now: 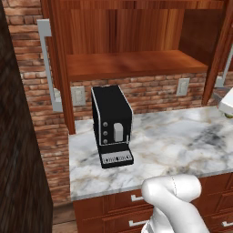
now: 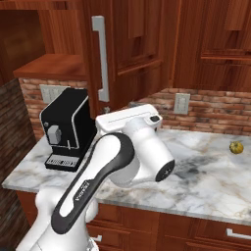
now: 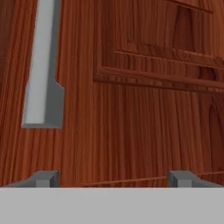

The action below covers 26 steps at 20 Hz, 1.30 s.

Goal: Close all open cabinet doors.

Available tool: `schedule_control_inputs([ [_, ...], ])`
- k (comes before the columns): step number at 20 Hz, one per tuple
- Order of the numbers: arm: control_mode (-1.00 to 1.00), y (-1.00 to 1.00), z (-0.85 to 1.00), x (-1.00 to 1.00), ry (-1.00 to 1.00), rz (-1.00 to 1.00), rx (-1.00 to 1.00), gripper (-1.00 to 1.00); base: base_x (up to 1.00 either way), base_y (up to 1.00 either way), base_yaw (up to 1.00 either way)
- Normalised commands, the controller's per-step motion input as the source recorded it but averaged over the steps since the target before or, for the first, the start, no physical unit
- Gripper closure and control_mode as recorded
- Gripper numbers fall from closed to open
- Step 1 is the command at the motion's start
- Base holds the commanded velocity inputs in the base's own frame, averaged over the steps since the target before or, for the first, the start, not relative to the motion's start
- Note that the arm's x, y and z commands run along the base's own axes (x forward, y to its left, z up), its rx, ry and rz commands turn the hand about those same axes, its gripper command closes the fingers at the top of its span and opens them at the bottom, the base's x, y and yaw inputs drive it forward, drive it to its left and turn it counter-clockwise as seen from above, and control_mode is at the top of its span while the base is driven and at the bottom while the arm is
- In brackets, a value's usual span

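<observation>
Gripper point(image 3: 113, 178), jaws spread wide and holding nothing, faces the open door point(image 3: 131, 122) just beside its handle point(image 3: 41, 65).

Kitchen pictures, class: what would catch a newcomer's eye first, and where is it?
An open cabinet door with a long silver handle swings out over the marble counter, baring an empty wooden shelf. Below that shelf stands a black coffee machine. The gripper faces the door closely, fingers apart.

cabinet door point(image 3: 144, 122) w/ bar handle point(image 3: 41, 65)
</observation>
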Motion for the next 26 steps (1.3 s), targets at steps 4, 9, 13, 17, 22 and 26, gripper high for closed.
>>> schedule_control_inputs([
  [4,-1.00,0.41,0.01,0.16,0.00,-0.25,0.00,-1.00,0.00,0.00,0.00],
  [9,-1.00,0.26,0.04,0.25,0.00,-0.23,0.00,-1.00,0.00,0.00,0.00],
  [13,-1.00,0.01,0.01,0.48,0.00,-0.10,0.00,-1.00,0.00,0.00,0.00],
  [17,-1.00,0.00,0.00,0.52,-0.01,-0.01,0.00,-1.00,0.00,0.00,0.00],
  [22,-1.00,0.00,0.00,0.42,-0.03,0.00,0.00,-1.00,0.00,0.00,0.00],
  [26,-1.00,0.02,0.01,0.21,0.00,-0.03,0.00,-1.00,0.00,0.00,0.00],
])
